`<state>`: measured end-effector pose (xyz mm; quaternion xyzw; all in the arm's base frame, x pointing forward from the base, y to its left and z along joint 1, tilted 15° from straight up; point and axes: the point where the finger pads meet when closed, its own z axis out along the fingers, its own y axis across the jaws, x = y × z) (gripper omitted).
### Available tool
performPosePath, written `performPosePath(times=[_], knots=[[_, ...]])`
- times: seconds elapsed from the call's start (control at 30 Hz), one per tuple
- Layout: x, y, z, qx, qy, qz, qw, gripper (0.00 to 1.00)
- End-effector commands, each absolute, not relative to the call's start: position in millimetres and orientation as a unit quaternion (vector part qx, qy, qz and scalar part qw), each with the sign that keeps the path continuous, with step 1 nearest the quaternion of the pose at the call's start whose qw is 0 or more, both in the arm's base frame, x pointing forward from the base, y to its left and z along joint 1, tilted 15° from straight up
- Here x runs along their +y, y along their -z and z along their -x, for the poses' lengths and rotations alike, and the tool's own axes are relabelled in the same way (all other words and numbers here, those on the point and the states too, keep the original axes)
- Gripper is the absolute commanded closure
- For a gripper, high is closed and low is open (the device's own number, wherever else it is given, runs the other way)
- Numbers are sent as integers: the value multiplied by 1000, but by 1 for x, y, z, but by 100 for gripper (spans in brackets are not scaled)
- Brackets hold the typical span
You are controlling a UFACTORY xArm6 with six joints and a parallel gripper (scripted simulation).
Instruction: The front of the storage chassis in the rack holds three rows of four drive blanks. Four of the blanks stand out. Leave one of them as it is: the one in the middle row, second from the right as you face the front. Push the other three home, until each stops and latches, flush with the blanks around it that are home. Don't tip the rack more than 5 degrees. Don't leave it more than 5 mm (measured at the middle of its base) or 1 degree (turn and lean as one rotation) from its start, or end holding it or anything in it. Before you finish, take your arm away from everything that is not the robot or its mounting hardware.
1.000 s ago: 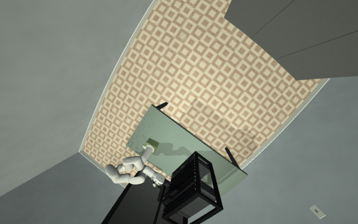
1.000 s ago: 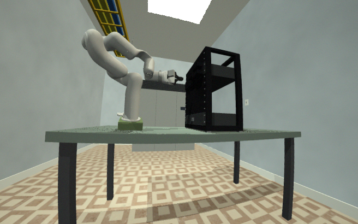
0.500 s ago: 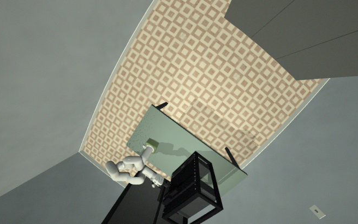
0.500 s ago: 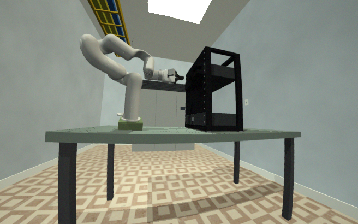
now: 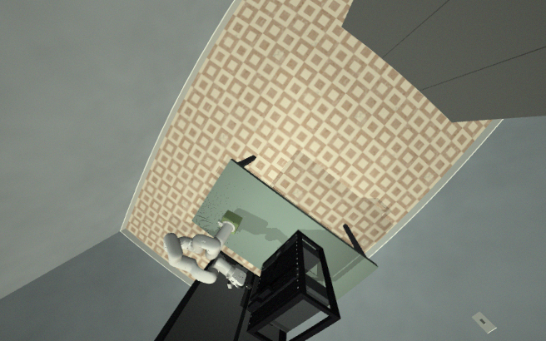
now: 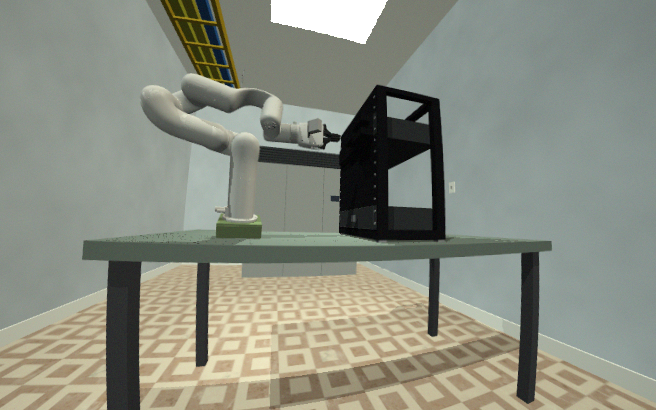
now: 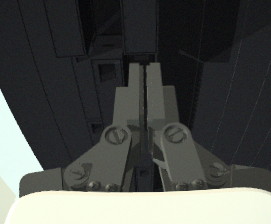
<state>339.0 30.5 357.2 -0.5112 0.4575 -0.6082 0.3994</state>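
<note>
The black rack [image 6: 437, 168] stands upright at the right end of the green surface [image 6: 167, 248], its base close to the near edge and its front face turned toward the arm. The storage chassis [image 7: 206, 36] fills the wrist view as dark vertical panels and recesses; individual drive blanks cannot be told apart there, nor which ones stand out. The tool [image 6: 331, 136] is level with the upper part of the rack front, its fingers pressed together with nothing between them, tips at or just short of the dark face; contact cannot be confirmed. The white arm [image 6: 243, 168] rises from a green base block [image 6: 223, 231] set toward the left end of the surface, well apart from the rack, and folds high before reaching across horizontally. The surface rests on dark legs [image 6: 122, 331] over a checkered tan floor [image 6: 320, 356]. Grey-blue walls close in on both sides, forming a narrow corridor, with grey cabinets [image 6: 300, 198] behind the surface. A yellow and blue grid panel [image 6: 200, 35] runs along the ceiling above the arm. Open surface lies between the base block and the rack, and to the left of the block.
</note>
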Motion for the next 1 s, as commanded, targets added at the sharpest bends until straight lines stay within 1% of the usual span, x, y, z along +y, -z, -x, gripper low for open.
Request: performPosePath(times=[0.0, 0.6, 0.77, 0.97], knots=[[9, -366, -335, 444, 592, 527, 419, 100], [-6, -371, -334, 444, 592, 527, 419, 100], [-6, -371, -341, 444, 592, 527, 419, 100], [-9, -373, -373, 444, 592, 527, 419, 100]])
